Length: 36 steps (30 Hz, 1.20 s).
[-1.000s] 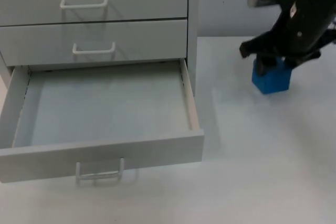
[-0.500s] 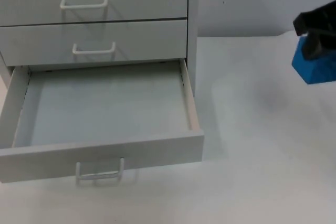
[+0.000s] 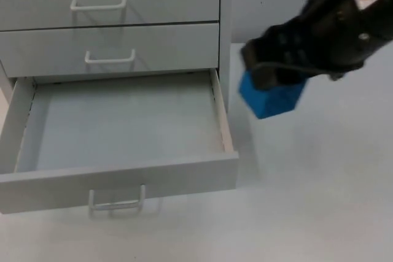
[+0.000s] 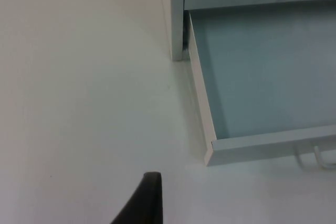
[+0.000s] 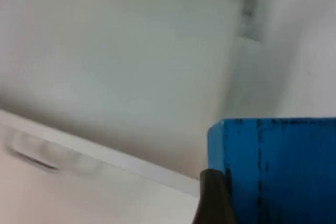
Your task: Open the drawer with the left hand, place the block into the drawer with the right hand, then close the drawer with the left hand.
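Right gripper (image 3: 273,87), clamped on the blue block (image 3: 272,98), swung in from far right to just beside the open drawer (image 3: 226,121), drop next; left gripper (image 4: 144,203) waited, state unclear.

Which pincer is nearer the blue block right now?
Right. The right pincer holds the blue block beside the open drawer; the left pincer waits across it.

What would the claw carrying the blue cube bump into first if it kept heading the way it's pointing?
Probably the open drawer: the right gripper, shut on the blue block, looks down toward its pale floor. Depth is unclear, so the drawer's right wall might come first.
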Each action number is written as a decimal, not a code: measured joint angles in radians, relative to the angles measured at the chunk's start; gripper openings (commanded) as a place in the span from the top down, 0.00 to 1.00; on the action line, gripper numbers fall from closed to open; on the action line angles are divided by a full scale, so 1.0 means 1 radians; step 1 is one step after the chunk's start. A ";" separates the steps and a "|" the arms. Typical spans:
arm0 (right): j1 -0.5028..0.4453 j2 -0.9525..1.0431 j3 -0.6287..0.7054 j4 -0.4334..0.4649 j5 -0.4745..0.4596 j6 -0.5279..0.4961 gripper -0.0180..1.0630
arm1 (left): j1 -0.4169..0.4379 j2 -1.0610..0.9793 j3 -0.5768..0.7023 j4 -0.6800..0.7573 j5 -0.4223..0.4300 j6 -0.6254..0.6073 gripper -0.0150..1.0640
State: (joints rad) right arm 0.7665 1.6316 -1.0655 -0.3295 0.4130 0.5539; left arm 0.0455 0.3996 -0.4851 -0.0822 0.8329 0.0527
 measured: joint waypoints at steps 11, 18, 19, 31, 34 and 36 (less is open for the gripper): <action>0.168 0.266 -0.229 -0.551 0.011 0.569 0.99 | 0.000 0.000 0.000 0.000 0.000 0.000 0.01; 0.168 0.427 -0.330 -0.613 0.007 0.668 0.99 | 0.000 0.000 0.000 0.000 0.000 0.000 0.01; 0.168 0.454 -0.345 -0.618 0.002 0.686 0.98 | 0.000 0.000 0.000 0.000 0.000 0.000 0.01; 0.168 0.622 -0.449 -0.682 -0.020 0.788 0.47 | 0.000 0.000 0.000 0.000 -0.002 0.000 0.01; 0.168 0.624 -0.454 -0.684 -0.023 0.788 0.33 | 0.000 -0.005 0.000 0.000 -0.002 0.000 0.01; 0.168 0.624 -0.460 -0.686 -0.027 0.788 0.32 | 0.000 -0.017 0.000 0.000 -0.002 0.000 0.01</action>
State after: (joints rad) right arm 0.9346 2.2559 -1.5253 -1.0150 0.3863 1.3418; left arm 0.0455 0.3830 -0.4851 -0.0822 0.8308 0.0527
